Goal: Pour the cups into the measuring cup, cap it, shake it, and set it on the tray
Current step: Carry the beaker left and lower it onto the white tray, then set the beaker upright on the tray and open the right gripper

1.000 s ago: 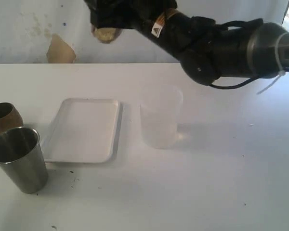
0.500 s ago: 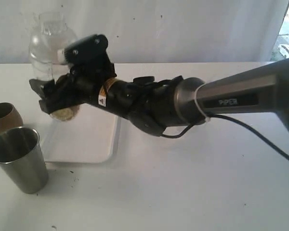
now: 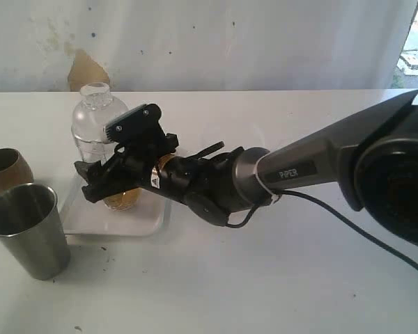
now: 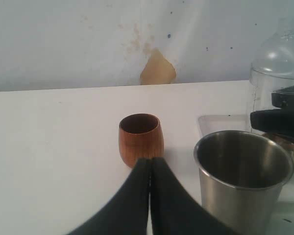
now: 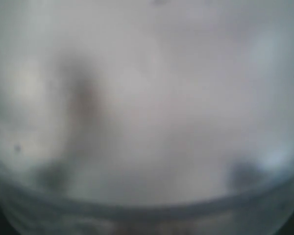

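The measuring cup (image 3: pixel 97 125), clear with a domed lid and amber liquid at the bottom, stands upright over the white tray (image 3: pixel 125 224). My right gripper (image 3: pixel 106 184) reaches across from the right and holds its lower body, jaws wide. In the right wrist view the measuring cup (image 5: pixel 147 122) fills the frame as a blur. The steel tumbler (image 3: pixel 29 233) and the brown cup (image 3: pixel 3 170) stand left of the tray. My left gripper (image 4: pixel 150 164) is shut and empty, just short of the brown cup (image 4: pixel 140 142), with the steel tumbler (image 4: pixel 242 196) beside it.
The right arm (image 3: pixel 299 174) lies low across the middle of the table and hides what stands behind it. A pale wall with a tan patch (image 3: pixel 87 73) backs the table's far edge.
The right arm has swung down from high above the table, bringing the capped measuring cup onto the tray. It now covers the frosted beaker seen a second ago.
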Available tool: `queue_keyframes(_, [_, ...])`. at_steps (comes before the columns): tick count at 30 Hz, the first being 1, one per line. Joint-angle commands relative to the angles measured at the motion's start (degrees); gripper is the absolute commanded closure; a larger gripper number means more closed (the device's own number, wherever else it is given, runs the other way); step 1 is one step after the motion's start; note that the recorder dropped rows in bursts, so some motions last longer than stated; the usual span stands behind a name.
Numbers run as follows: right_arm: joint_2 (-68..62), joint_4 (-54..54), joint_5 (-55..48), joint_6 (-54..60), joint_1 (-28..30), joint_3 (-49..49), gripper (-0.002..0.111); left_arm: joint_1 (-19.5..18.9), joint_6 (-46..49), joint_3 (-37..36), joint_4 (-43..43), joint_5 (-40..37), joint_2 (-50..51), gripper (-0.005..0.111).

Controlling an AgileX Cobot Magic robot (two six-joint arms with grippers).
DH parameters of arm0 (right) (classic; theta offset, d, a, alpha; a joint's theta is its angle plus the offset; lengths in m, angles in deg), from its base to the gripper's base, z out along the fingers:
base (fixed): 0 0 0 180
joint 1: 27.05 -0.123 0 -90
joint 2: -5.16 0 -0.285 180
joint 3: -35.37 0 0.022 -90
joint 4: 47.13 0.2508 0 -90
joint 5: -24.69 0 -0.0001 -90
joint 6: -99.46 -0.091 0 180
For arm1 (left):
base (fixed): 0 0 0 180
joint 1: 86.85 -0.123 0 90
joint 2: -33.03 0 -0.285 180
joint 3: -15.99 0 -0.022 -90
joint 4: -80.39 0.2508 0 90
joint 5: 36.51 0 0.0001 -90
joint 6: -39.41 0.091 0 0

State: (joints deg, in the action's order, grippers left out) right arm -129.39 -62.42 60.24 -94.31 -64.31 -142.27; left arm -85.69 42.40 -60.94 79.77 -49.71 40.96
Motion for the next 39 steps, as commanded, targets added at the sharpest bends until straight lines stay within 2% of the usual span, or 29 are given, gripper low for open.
queue_keyframes(1, [0.1, 3.5, 3.5, 0.7, 0.3, -0.7, 0.108, 0.1, -0.1, -0.3, 0.2, -0.1, -0.1, 0.106])
queue_keyframes(39, [0.1, 4.9, 3.9, -0.4, 0.2, -0.7, 0.108, 0.1, -0.1, -0.3, 0.2, -0.1, -0.1, 0.106])
